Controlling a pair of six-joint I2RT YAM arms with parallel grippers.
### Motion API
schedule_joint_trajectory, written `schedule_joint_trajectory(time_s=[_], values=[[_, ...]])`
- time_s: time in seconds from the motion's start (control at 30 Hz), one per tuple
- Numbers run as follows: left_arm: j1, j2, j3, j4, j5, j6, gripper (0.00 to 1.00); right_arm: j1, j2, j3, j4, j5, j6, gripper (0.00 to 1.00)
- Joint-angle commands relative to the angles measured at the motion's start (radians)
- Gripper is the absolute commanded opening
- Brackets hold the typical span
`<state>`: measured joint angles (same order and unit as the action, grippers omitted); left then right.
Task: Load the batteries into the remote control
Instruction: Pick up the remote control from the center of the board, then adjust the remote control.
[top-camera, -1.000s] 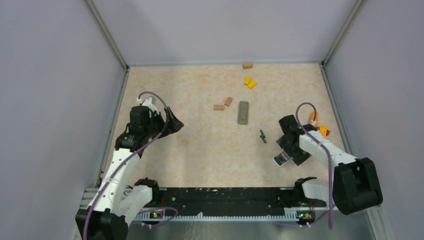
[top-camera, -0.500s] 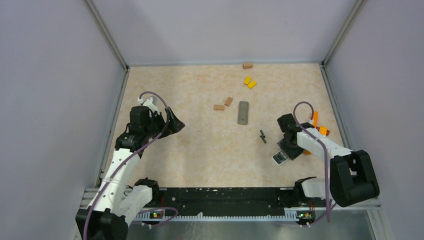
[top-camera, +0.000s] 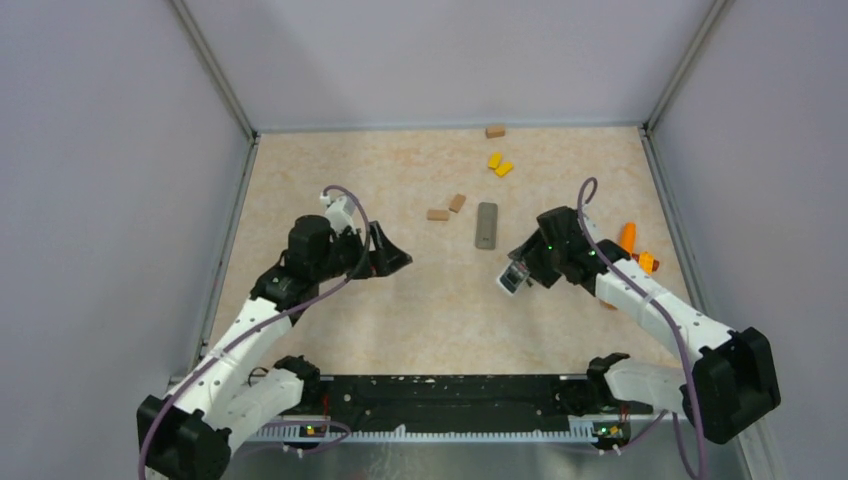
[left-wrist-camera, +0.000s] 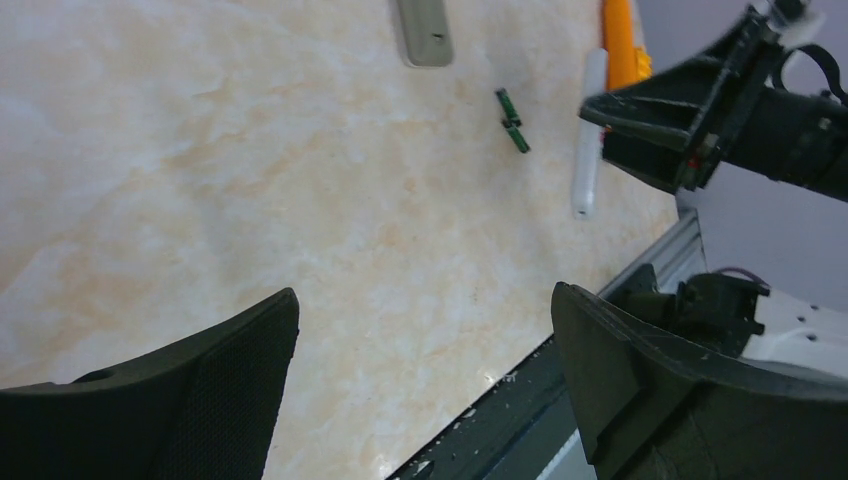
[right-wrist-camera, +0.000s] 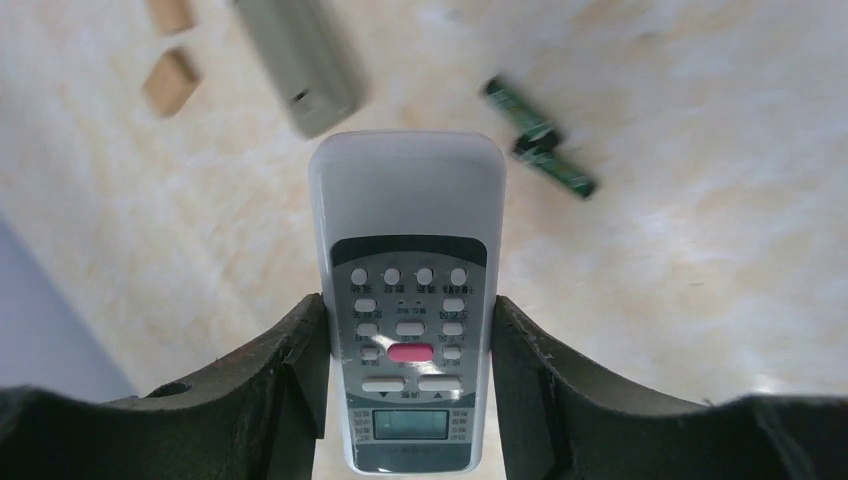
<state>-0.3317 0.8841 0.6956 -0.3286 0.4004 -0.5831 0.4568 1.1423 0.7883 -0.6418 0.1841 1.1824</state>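
Two thin blackish-green batteries (right-wrist-camera: 520, 112) show well in both wrist views. They lie on the surface just past the remote's far end, nearly end to end; we cannot tell whether they touch. In the top view we cannot find them, since the right claw (top-camera: 520, 272) and its load cover that patch, right of the surface's middle.

The right claw is closed on a white remote control (right-wrist-camera: 405, 220) with a grey button panel. Its fingers (right-wrist-camera: 290, 370) press both long sides, and the button face is toward the wrist camera. The button labels are too small to read, and the back is unseen.

The left claw (top-camera: 388, 258) is wide open, holds nothing, and sits left of the middle.

A flat grey rectangular lid (top-camera: 486, 225) lies just toward the far edge from the remote. It is cut off at the top of the left wrist view.

Two brown blocks (top-camera: 437, 214) lie just left of the lid. Another brown block (top-camera: 495, 130) sits at the far edge, with two yellow blocks (top-camera: 494, 160) near it. Orange pieces (top-camera: 628, 236) lie by the right edge, partly behind the right arm, and one of them is long.

The surface (top-camera: 330, 180) is beige and marbled. Pale lilac walls (top-camera: 100, 150) stand on three sides, and a black rail (top-camera: 440, 395) runs along the near edge.
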Motion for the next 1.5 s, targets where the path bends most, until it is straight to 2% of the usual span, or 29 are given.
schedule_joint_trajectory(time_s=[0.0, 0.13, 0.23, 0.37, 0.5, 0.57, 0.73, 0.87, 0.9, 1.0, 1.13, 1.2, 1.23, 1.33, 1.37, 1.47], values=[[-0.129, 0.038, -0.022, 0.228, -0.016, -0.082, 0.99, 0.112, 0.001, 0.024, 0.277, -0.115, 0.036, 0.26], [-0.238, 0.062, -0.064, 0.380, -0.062, -0.145, 0.99, 0.190, 0.035, 0.014, 0.487, -0.155, 0.055, 0.26], [-0.340, 0.090, -0.070, 0.402, -0.199, -0.150, 0.99, 0.213, 0.069, 0.027, 0.554, -0.194, 0.067, 0.26], [-0.436, 0.139, -0.057, 0.436, -0.319, -0.126, 0.99, 0.224, 0.100, 0.058, 0.547, -0.233, 0.073, 0.26], [-0.468, 0.208, -0.020, 0.485, -0.364, -0.125, 0.98, 0.226, 0.135, 0.106, 0.505, -0.261, 0.053, 0.26], [-0.478, 0.263, 0.023, 0.476, -0.371, -0.114, 0.94, 0.226, 0.149, 0.120, 0.508, -0.278, 0.049, 0.26], [-0.498, 0.370, 0.150, 0.352, -0.436, -0.080, 0.76, 0.237, 0.194, 0.166, 0.525, -0.328, 0.048, 0.26], [-0.501, 0.352, 0.174, 0.304, -0.468, -0.039, 0.55, 0.240, 0.211, 0.175, 0.528, -0.333, 0.048, 0.26], [-0.500, 0.348, 0.180, 0.287, -0.469, -0.026, 0.46, 0.240, 0.208, 0.174, 0.535, -0.335, 0.049, 0.26], [-0.502, 0.355, 0.206, 0.246, -0.422, -0.008, 0.24, 0.240, 0.193, 0.166, 0.567, -0.322, 0.038, 0.24], [-0.502, 0.368, 0.221, 0.205, -0.337, 0.011, 0.08, 0.237, 0.178, 0.181, 0.542, -0.295, 0.013, 0.26], [-0.502, 0.358, 0.225, 0.189, -0.324, 0.034, 0.00, 0.235, 0.175, 0.187, 0.541, -0.298, 0.001, 0.31], [-0.501, 0.351, 0.228, 0.179, -0.322, 0.052, 0.00, 0.233, 0.177, 0.197, 0.529, -0.299, -0.016, 0.38], [-0.501, 0.323, 0.245, 0.157, -0.334, 0.136, 0.00, 0.214, 0.167, 0.209, 0.486, -0.299, -0.060, 0.72], [-0.501, 0.314, 0.253, 0.148, -0.347, 0.170, 0.00, 0.204, 0.153, 0.199, 0.483, -0.300, -0.074, 0.79], [-0.501, 0.293, 0.271, 0.140, -0.343, 0.307, 0.00, 0.141, 0.090, 0.149, 0.548, -0.352, -0.108, 0.90]])
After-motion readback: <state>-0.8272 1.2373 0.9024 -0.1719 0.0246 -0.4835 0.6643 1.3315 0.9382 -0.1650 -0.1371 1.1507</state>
